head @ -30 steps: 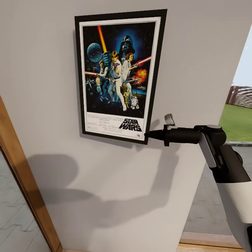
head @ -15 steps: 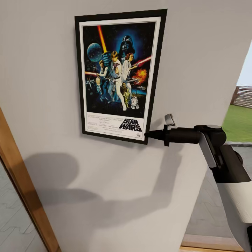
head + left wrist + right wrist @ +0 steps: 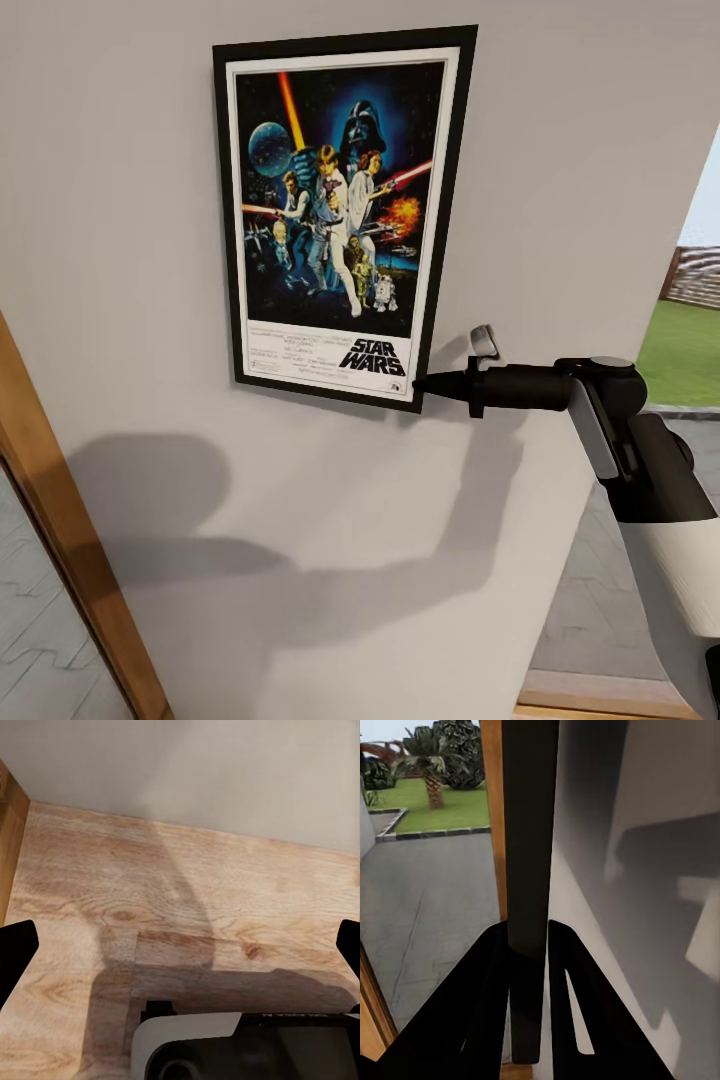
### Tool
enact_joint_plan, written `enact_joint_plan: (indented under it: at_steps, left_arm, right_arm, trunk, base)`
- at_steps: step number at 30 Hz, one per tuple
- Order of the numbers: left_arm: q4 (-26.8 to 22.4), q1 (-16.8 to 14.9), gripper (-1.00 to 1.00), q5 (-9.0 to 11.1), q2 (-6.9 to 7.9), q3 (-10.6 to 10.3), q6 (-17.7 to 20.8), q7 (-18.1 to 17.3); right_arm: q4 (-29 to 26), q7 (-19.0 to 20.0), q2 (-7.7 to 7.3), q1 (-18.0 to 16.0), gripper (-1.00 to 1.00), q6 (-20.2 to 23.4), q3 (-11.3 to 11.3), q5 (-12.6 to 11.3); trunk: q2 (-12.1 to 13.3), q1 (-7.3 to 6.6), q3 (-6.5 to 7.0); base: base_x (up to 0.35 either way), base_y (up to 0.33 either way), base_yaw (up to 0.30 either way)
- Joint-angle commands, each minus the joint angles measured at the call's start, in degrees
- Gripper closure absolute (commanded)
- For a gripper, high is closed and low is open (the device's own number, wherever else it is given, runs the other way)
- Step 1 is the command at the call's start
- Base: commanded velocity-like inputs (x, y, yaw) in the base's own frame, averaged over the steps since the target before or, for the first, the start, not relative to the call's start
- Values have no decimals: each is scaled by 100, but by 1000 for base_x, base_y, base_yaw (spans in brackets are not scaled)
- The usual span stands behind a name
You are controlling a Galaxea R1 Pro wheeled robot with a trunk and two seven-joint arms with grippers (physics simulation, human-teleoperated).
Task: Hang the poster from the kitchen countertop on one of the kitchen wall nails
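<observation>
The framed Star Wars poster (image 3: 335, 215) stands upright just in front of the pale grey wall (image 3: 560, 180). My right gripper (image 3: 425, 385) is shut on its lower right corner, with the arm reaching in from the right. Along the right wrist view, the poster's dark edge (image 3: 530, 832) runs between the two black fingers (image 3: 487, 975), which clamp it. My left gripper (image 3: 180, 945) is open and points down at the wood floor (image 3: 180, 855) with nothing between its fingers. Any wall nail is hidden, and the kitchen countertop is out of view.
A wooden door frame (image 3: 60, 520) slants along the wall's left side. On the right, the wall ends at an opening onto paving and a green lawn (image 3: 685, 345). Part of my own base (image 3: 240, 1046) shows above the floor.
The door frame at the left and the wall's right edge have slid outward in the picture, so the camera has moved. The poster and right arm keep their place in it.
</observation>
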Motion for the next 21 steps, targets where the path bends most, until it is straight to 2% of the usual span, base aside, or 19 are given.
enact_joint_plan:
  at_steps: [1,21]
  left_arm:
    - [-3,3,-100,39,-1,15,6,-37]
    - [-3,3,-100,39,-1,16,6,-36]
  right_arm:
    - [1,-5,-5,-2,100,47,8,-39]
    - [1,-5,-5,7,100,47,8,-39]
  trunk:
    - [-3,2,-1]
    - [-3,2,-1]
  base:
    - [0,0,0]
    - [5,0,0]
